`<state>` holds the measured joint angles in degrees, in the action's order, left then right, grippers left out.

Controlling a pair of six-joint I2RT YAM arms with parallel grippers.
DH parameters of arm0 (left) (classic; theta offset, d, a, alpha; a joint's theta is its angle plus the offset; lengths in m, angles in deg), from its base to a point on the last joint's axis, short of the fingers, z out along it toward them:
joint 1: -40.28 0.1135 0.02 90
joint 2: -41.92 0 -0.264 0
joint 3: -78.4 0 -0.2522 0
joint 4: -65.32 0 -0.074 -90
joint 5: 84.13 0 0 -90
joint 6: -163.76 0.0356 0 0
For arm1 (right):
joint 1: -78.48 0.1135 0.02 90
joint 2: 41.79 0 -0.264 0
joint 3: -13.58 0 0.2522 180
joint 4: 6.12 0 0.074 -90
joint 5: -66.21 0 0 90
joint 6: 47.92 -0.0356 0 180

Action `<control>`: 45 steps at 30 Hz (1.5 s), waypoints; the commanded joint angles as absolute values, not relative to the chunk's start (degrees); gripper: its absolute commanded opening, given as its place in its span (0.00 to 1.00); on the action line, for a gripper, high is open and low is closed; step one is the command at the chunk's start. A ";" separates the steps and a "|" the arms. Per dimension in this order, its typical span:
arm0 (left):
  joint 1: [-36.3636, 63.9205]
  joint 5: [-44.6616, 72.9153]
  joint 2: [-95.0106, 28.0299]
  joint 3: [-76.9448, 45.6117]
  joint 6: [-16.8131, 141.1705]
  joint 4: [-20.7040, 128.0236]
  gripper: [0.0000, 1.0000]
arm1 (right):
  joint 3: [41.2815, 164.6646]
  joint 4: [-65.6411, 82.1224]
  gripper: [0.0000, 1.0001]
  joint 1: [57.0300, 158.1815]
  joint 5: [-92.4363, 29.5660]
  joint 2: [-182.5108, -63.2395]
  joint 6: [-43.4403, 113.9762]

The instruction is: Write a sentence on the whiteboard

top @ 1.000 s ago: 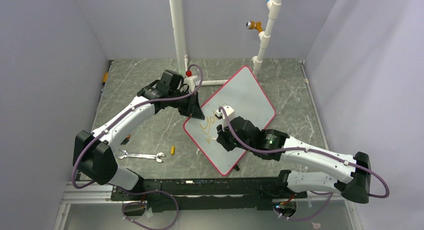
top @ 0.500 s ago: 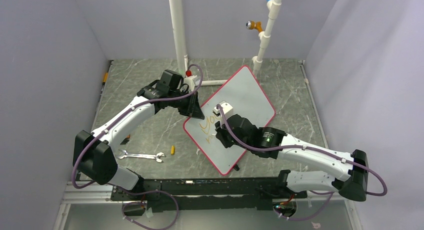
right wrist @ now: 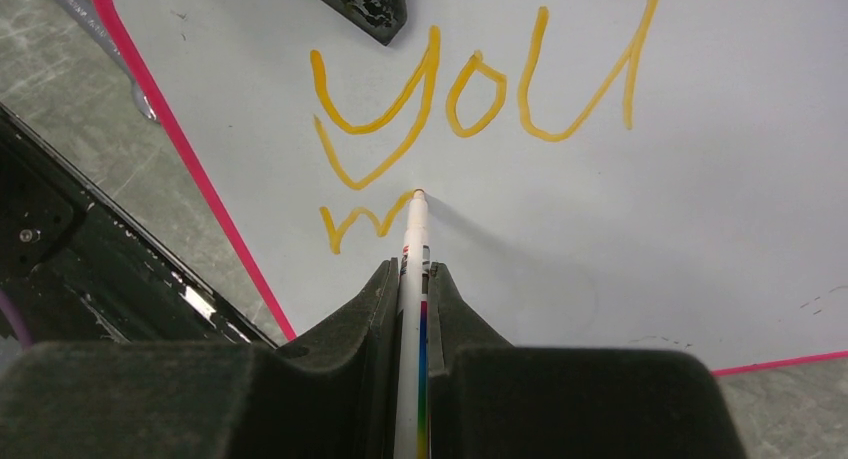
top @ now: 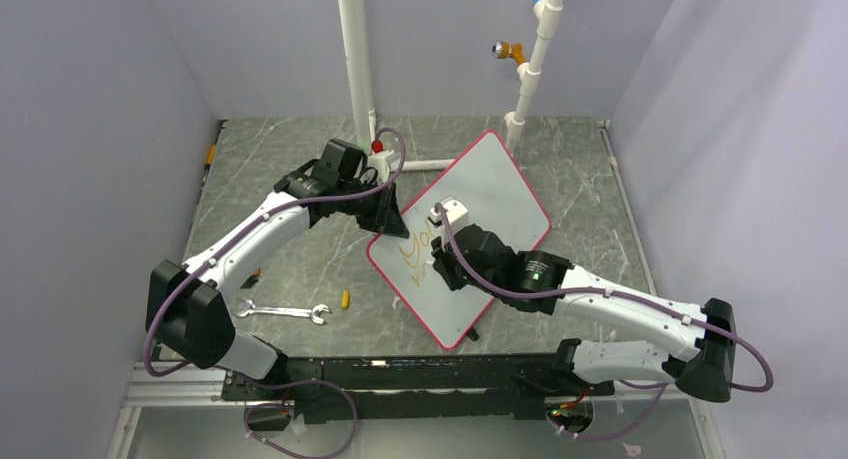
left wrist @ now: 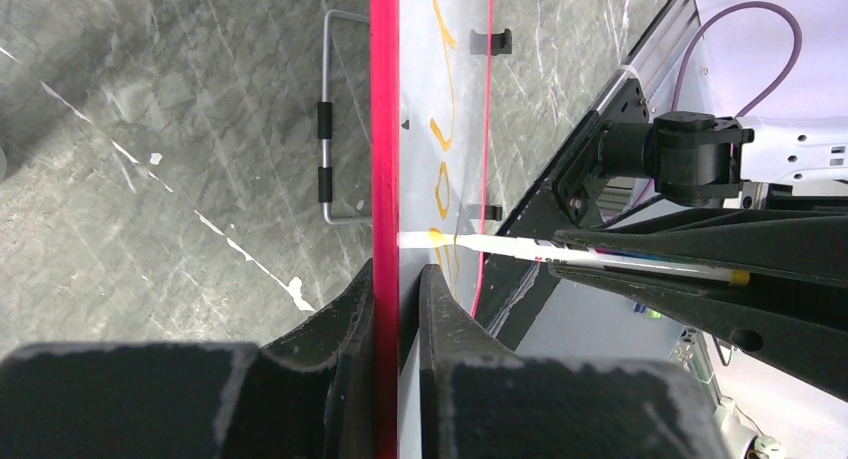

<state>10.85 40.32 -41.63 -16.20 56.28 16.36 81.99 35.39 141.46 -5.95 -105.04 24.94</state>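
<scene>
The right gripper (right wrist: 412,271), clamped tight on the marker (right wrist: 413,229), has slid slightly forward over the last second. The sentence (right wrist: 480,89) now shows fresh zigzag strokes under "You", so I'd say the second word is just beginning. The whiteboard (top: 490,189) lies askew mid-table, its left rim pinched by the left gripper (left wrist: 398,284). Much writing remains.

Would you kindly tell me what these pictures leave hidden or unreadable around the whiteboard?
- Top view: right gripper partly covers the sentence.
- Left wrist view: whiteboard seen edge-on, lettering unreadable.
- Right wrist view: marker barrel hidden between the fingers.
- Top view: yellow item beside the wrench too small to identify.
</scene>
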 commanded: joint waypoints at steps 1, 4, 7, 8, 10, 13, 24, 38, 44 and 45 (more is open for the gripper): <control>12.42 30.04 -40.71 -14.36 60.07 19.19 0.00 | 80.84 34.85 0.00 140.92 -4.23 -103.42 23.62; 12.42 30.04 -40.53 -14.44 60.11 19.16 0.00 | 79.68 35.19 0.00 141.00 -4.77 -102.52 22.99; 12.50 30.04 -40.44 -14.52 60.04 19.17 0.00 | 78.72 35.54 0.00 140.97 -5.35 -101.87 22.42; 12.44 29.96 -40.39 -14.53 60.07 19.19 0.00 | 78.49 35.70 0.00 140.97 -5.44 -101.69 22.26; 12.48 29.90 -40.28 -14.53 60.11 19.16 0.00 | 78.18 35.84 0.00 140.98 -5.54 -101.34 22.05; 12.46 29.86 -40.35 -14.49 60.13 19.20 0.00 | 78.29 36.39 0.00 140.97 -5.43 -100.99 21.99; 12.48 29.84 -40.19 -14.48 60.34 18.95 0.00 | 80.84 37.06 0.00 140.96 -4.53 -97.65 22.31; 12.49 29.74 -39.71 -14.46 61.13 18.73 0.00 | 79.81 33.89 0.00 135.03 -10.58 -94.46 25.40; 12.47 30.56 -39.56 -14.53 61.62 18.96 0.00 | 79.64 33.16 0.00 132.41 -13.59 -95.37 26.55; 12.48 30.67 -39.49 -14.53 61.76 18.92 0.00 | 79.63 33.06 0.00 132.25 -13.86 -95.75 26.67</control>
